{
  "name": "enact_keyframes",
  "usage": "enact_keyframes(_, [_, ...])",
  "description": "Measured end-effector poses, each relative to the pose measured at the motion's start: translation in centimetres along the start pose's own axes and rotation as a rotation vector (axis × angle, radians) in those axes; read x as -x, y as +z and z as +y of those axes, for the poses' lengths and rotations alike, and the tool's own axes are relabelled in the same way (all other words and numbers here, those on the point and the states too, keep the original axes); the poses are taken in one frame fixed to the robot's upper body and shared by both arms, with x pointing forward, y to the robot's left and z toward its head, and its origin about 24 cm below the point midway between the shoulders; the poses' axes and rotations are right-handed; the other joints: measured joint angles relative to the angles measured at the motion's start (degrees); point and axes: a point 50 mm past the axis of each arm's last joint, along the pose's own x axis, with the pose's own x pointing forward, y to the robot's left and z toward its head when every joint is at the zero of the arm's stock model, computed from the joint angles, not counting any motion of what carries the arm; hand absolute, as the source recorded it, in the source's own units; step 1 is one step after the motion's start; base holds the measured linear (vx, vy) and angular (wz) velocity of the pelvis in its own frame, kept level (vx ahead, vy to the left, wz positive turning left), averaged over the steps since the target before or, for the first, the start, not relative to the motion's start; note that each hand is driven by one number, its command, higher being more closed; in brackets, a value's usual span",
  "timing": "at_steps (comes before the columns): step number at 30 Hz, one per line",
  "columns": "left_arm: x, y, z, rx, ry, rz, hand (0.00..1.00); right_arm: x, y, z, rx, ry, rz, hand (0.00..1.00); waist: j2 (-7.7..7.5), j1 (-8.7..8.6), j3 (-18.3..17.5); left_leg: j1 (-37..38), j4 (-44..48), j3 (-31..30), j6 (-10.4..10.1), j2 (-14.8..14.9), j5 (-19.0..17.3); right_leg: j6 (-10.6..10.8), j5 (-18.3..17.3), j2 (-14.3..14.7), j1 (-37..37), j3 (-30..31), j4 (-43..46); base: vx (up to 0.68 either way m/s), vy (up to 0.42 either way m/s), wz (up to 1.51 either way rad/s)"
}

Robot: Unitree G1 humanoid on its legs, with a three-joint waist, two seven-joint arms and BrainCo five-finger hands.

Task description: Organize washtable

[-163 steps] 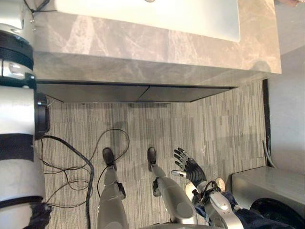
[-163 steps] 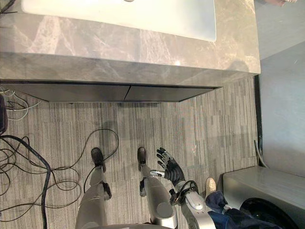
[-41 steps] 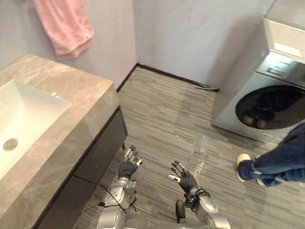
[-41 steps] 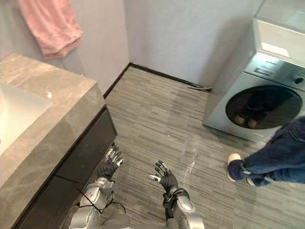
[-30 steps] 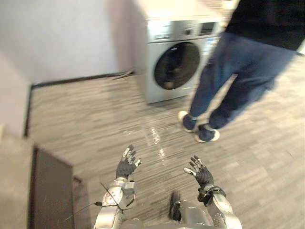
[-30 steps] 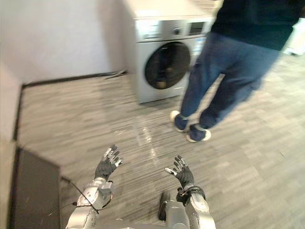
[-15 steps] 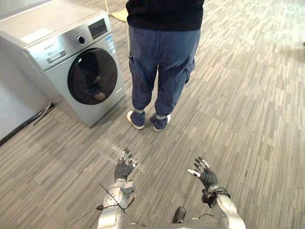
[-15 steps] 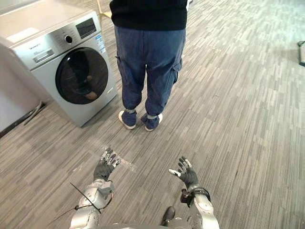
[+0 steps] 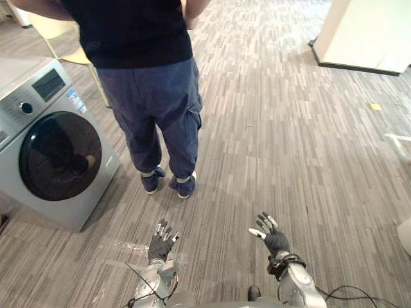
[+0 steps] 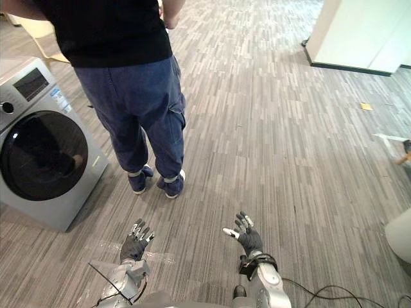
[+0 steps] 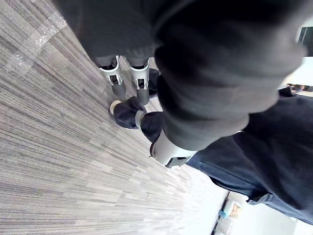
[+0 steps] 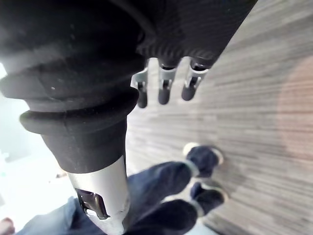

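View has swung from desk to a person (image 9: 154, 96) at 11 o'clock; left robot hand (image 9: 160, 240) and right robot hand (image 9: 273, 239) splayed, empty; tidying looks paused.

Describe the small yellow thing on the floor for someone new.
Start at the white wall block with a dark base, at the far right. Just nearer, on the grey plank floor, lies a yellow scrap, the only bright-coloured speck on it.

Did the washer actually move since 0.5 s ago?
No. The washing machine slid left in view together with the floor under it: the camera turned.
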Motion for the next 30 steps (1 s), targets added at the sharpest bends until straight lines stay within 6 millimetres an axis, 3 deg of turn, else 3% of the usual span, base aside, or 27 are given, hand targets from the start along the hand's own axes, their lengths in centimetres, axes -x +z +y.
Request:
enact_keyframes(9, [0.9, -0.6, -0.1, -0.006, -0.013, 0.018, 0.0, 0.7, -1.5, 0.0, -0.003, -0.037, 0.049, 0.0, -0.12, -0.12, -0.34, 4.67, -6.74, 4.52, 0.52, 0.52, 1.12, 0.05, 0.36, 0.1, 0.15, 3.0, -0.9, -0.01, 0.028, -0.23])
enact_keyframes(10, [0.9, -1.6, 1.9, -0.042, 0.043, 0.074, 0.0, 0.4, -4.0, -0.1, 0.045, -0.015, 0.182, 0.0, -1.48, 0.02, -4.85, 4.66, -11.63, 4.59, 0.86, -1.01, 5.62, -0.79, 5.87, -1.15, -0.66, -0.2, -5.95, 0.0, 0.002, -0.05])
enact_keyframes(21, [0.8, -1.5, 2.0, -0.055, 0.047, 0.074, 0.0, 0.4, -3.8, -0.8, 0.015, -0.053, 0.172, 0.0, -2.05, -0.09, -4.49, 4.24, -11.67, 4.93, 0.76, -1.11, 5.69, -0.72, 5.92, -1.41, -0.92, -0.2, -5.59, 0.0, 0.0, 0.0])
enact_keyframes(26, [0.1, -1.3, 2.3, -0.086, 0.061, 0.076, 0.0, -0.2, -2.6, -1.8, -0.047, -0.118, 0.124, 0.0, -3.01, -0.13, -3.04, 1.65, -9.76, 5.38, 0.8, -1.02, 5.62, -0.68, 5.9, -2.42, -3.86, -0.32, -3.72, -0.02, 0.029, 0.02])
enact_keyframes(30, [-0.2, -0.9, 2.5, -0.102, 0.058, 0.064, 0.0, -0.5, -1.8, -2.5, -0.07, -0.16, 0.086, 0.0, -3.24, -0.11, -1.75, -1.84, -5.12, 5.23, 1.87, -1.17, 3.43, -0.31, 4.81, -2.73, -5.68, -0.43, -1.63, -0.07, 0.046, 0.03])
